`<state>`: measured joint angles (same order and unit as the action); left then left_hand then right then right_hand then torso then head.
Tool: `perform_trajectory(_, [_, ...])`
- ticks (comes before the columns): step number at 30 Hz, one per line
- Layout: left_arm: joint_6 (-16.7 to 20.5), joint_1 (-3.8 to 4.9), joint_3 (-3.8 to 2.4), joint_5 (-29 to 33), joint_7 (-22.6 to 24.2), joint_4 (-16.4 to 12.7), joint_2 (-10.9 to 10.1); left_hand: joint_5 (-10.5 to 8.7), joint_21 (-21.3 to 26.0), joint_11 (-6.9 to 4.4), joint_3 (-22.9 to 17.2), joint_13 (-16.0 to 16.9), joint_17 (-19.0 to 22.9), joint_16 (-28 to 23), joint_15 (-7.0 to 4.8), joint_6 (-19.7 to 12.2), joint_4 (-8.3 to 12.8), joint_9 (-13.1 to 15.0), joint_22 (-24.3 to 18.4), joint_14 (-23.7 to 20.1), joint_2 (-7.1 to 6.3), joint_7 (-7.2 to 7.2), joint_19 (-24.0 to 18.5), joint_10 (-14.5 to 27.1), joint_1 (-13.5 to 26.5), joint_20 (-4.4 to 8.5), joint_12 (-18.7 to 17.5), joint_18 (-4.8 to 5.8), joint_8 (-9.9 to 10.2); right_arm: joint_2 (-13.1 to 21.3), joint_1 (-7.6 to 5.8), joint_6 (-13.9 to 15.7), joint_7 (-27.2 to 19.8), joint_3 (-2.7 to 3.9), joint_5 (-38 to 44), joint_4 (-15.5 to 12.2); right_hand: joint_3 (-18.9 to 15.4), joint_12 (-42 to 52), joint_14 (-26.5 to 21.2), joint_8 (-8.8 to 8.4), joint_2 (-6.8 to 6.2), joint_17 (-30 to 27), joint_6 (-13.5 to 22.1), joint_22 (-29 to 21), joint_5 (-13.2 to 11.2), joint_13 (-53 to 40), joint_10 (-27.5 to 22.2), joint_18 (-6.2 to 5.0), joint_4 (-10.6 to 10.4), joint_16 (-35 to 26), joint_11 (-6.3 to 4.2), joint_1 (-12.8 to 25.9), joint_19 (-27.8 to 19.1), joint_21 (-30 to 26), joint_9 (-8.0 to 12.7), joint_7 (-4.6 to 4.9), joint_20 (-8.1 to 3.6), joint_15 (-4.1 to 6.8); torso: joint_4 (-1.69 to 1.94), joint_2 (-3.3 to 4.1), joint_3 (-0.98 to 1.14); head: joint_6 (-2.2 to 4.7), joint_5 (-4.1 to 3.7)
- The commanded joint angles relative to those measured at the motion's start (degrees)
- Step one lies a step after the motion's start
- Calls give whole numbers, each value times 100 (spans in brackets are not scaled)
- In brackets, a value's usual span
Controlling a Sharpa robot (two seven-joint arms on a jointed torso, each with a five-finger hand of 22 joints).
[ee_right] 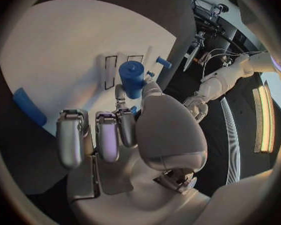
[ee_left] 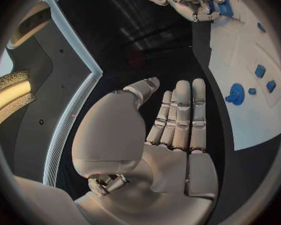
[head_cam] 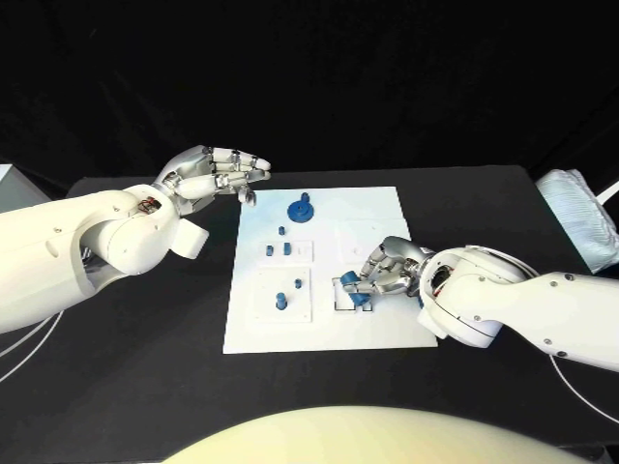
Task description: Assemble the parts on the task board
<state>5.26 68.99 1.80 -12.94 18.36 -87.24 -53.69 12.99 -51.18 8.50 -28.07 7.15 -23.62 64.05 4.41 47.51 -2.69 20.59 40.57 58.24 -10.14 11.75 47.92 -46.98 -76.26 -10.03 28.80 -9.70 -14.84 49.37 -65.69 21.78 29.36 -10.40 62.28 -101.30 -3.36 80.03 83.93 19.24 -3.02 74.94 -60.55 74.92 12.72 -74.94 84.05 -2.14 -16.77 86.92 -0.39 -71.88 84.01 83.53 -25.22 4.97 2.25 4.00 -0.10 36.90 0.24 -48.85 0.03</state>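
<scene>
1. White-fingered, the left hand (head_cam: pixel 215 174) hovers with fingers apart, holding nothing, just off the white task board's (head_cam: pixel 372 208) far-left corner on the black worktop (head_cam: pixel 142 387).
2. The right hand (head_cam: pixel 381 274) pinches a blue part (ee_right: pixel 132 78) over the board's near-right slots.
3. Best kept upright and squared to its slot before pressing, judging by the tight fit.

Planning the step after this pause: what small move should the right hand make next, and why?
Probably lower and seat the part it holds. The right hand grips a blue cylinder over the task board, beside the outlined slots; it is not seated yet. The left hand holds nothing at the board's far corner.
</scene>
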Motion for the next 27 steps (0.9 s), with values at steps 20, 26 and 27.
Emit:
perform_trajectory(20, [-81,3,-4,-21,3,-22,-17,-9,25,11,15,-8,7,-12,0,-49,-11,8,-12,-55,-19,14,26,48,-25,-1,22,-77,-33,-199,15,-249,149,-1,290,140,101,15,475,105,-87,858,-118,1131,-213,-749,118,71,5,31,-44,389,406,4,-42,-154,-64,53,-1,-4,-2,-73,54])
perform_trajectory(26, [-90,3,-4,-21,-12,-22,-21,-9,25,11,15,-8,7,-12,0,-49,-11,8,-12,-55,-19,14,26,48,-25,-1,22,-77,-33,-199,21,-206,105,-1,284,115,139,16,476,113,-67,864,-109,1136,-158,-754,121,73,9,32,-46,370,408,11,-45,-156,-65,55,1,-7,-2,-76,60])
perform_trajectory(27, [-91,3,-4,-21,-13,-22,-21,-9,25,11,15,-8,7,-12,0,-49,-11,8,-12,-55,-19,14,26,48,-25,-1,22,-77,-33,-197,23,-199,98,-1,281,110,157,16,477,116,-60,865,-105,1140,-115,-756,121,74,10,33,-47,360,410,16,-46,-157,-66,55,1,-7,-2,-76,60])
